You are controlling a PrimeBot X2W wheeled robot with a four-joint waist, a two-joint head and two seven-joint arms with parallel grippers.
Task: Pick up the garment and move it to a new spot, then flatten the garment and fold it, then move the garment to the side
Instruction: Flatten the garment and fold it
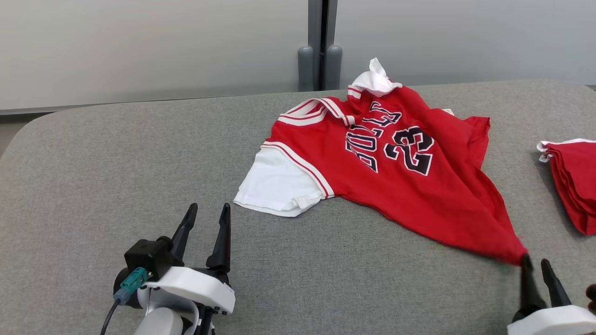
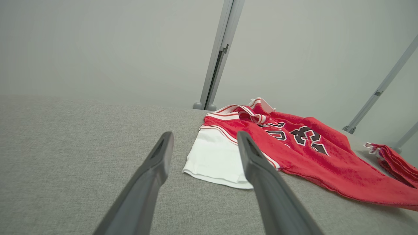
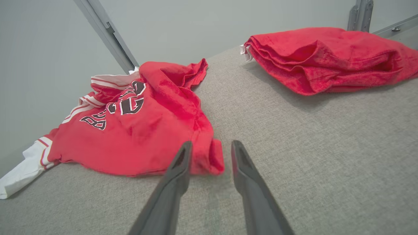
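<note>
A red jersey (image 1: 396, 177) with white sleeves and the number 23 lies rumpled on the grey padded table (image 1: 116, 177), its hem stretched to a point at the lower right. My left gripper (image 1: 207, 211) stands open near the front left, just short of the white sleeve (image 1: 274, 184); in the left wrist view the sleeve (image 2: 215, 160) lies between and beyond its fingers (image 2: 156, 163). My right gripper (image 1: 535, 266) is open at the lower right, its tips just at the jersey's hem corner (image 3: 209, 160), nothing held between them.
A folded stack of red garments (image 1: 575, 181) sits at the table's right edge, seen also in the right wrist view as a folded stack (image 3: 326, 58). A grey post (image 1: 320, 46) stands against the pale wall behind the table.
</note>
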